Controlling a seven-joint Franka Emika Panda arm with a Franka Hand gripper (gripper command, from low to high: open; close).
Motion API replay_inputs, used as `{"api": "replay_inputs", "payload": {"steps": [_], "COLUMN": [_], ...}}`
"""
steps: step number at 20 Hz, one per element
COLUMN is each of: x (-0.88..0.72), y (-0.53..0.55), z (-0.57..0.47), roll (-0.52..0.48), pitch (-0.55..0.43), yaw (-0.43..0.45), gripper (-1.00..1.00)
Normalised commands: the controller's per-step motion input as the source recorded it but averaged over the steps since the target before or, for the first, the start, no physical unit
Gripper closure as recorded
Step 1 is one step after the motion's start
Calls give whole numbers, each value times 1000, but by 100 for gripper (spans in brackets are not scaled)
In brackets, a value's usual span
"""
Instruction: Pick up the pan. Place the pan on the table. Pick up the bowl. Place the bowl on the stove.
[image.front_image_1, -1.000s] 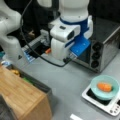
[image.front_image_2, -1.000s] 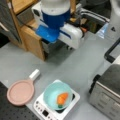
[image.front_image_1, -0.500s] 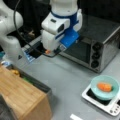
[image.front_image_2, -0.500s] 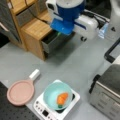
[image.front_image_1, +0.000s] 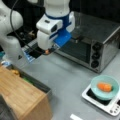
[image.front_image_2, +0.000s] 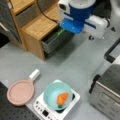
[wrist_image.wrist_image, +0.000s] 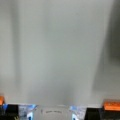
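Note:
The teal bowl (image.front_image_1: 96, 83) (image.front_image_2: 51, 92), with an orange carrot piece (image.front_image_1: 104, 87) (image.front_image_2: 62, 98) inside, sits on the white stove (image.front_image_1: 100, 101) (image.front_image_2: 42, 110) in both front views. The pinkish-brown pan (image.front_image_2: 20, 92) lies flat on the grey table (image.front_image_2: 75, 60) (image.front_image_1: 70, 77) left of the stove, its white handle (image.front_image_2: 34, 74) pointing up-right. My gripper (image.front_image_1: 47, 51) (wrist_image.wrist_image: 57, 106) hangs open and empty high above the table, far from both. The wrist view shows only bare tabletop between the fingertips.
A steel toaster oven (image.front_image_1: 95, 45) (image.front_image_2: 107, 92) stands beside the stove. A light wooden block (image.front_image_1: 22, 97) (image.front_image_2: 37, 25) has an open drawer (image.front_image_2: 55, 40) facing the table's middle. The arm's white base (image.front_image_1: 10, 32) stands at a front view's left.
The arm has dipped slightly and pulled back from the stove toward its white base. Bowl and pan have stayed put.

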Motion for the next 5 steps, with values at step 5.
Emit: {"api": "replay_inputs", "payload": {"steps": [5], "x": [-214], "y": [45], "z": [-106], "roll": [105], "pitch": [-207], "yaw": [19], "gripper": [-100]}}
